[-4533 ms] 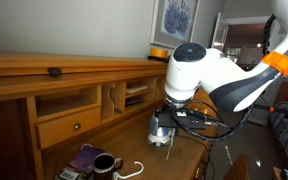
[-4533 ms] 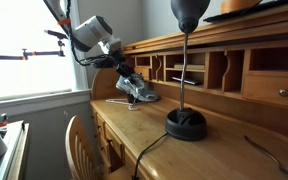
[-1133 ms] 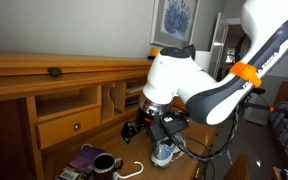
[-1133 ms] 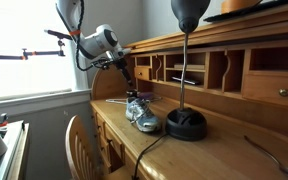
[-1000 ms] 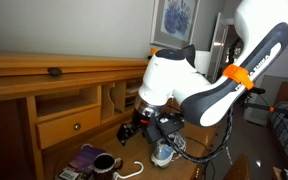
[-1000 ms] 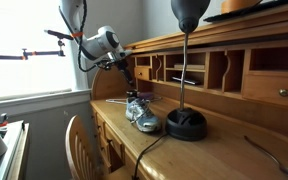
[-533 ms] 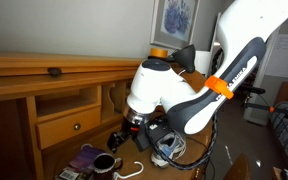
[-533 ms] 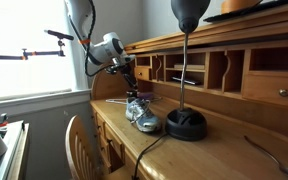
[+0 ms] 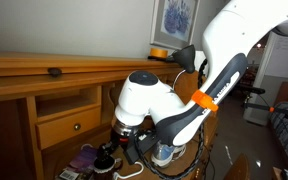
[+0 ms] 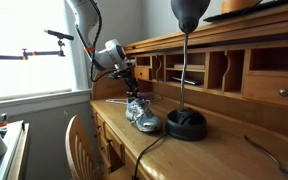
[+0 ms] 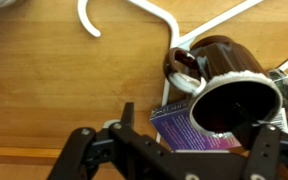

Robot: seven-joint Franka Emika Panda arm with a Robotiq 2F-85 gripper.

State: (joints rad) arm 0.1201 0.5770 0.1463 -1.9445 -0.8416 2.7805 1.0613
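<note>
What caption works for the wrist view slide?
Open gripper above a brown mug on a purple booklet, white hanger beside it on the wooden desk.

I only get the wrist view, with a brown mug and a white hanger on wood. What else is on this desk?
Observer: A sneaker sits farther along the desk.
Operator: What's next to it?
Observer: A black lamp base, right beside the sneaker.
Operator: And behind my mug?
Observer: At the back of the desk there's a drawer with a round knob, under an open cubbyhole.
</note>
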